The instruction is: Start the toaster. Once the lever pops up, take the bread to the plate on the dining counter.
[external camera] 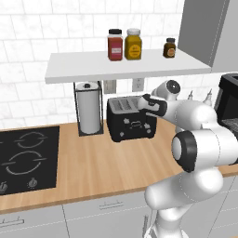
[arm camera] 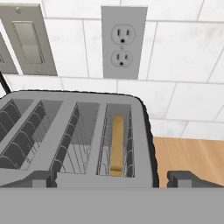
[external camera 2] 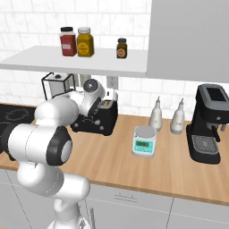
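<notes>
The wooden worktop (external camera: 93,162) carries the black toaster (external camera: 130,118) against the tiled wall, with a paper-towel stand (external camera: 88,111) at its nine o'clock. The claw (arm camera: 111,179) hovers just above the toaster's top, jaws spread wide and empty. The bread (arm camera: 117,144) stands upright in the rightmost slot, below the wall outlet (arm camera: 122,41) at twelve o'clock.

White tiled wall (arm camera: 183,52) with an outlet (arm camera: 122,41) faces the gripper. Wooden counter (external camera: 93,162) lies below, a white shelf (external camera: 125,65) above.
</notes>
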You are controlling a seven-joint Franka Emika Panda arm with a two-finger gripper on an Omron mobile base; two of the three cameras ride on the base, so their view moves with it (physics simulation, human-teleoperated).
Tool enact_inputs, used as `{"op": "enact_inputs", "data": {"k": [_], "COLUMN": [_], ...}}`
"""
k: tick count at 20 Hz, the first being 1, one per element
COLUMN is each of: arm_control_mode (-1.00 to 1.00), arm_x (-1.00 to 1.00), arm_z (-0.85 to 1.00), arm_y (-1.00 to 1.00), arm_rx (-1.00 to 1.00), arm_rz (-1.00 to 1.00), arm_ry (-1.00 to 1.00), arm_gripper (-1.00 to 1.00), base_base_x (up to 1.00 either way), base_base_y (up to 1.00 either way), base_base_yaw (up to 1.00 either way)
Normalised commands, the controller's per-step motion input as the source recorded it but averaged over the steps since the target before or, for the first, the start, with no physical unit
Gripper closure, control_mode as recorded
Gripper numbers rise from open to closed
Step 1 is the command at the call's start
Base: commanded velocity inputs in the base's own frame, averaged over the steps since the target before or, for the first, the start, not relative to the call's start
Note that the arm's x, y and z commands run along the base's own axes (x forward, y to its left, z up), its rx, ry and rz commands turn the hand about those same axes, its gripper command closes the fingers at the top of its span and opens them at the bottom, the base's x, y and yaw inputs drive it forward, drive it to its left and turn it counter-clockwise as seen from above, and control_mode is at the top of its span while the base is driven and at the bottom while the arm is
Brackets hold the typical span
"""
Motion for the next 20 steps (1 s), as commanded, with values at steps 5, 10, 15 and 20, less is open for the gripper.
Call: {"op": "enact_inputs", "data": {"k": [5,10,15,20], "arm_control_mode": [-1.0,-1.0,-1.0,-1.0], "arm_x": [0.0,0.0,0.0,0.0], "arm_z": [0.0,0.0,0.0,0.0], "arm_y": [0.0,0.0,0.0,0.0], "arm_rx": [0.0,0.0,0.0,0.0], "arm_rz": [0.0,0.0,0.0,0.0], "arm_ry": [0.0,0.0,0.0,0.0], "arm_gripper": [-1.0,-1.0,-1.0,-1.0], "base_base_x": [0.0,0.0,0.0,0.0], "base_base_y": [0.0,0.0,0.0,0.0], "base_base_yaw": [0.0,0.0,0.0,0.0]}}
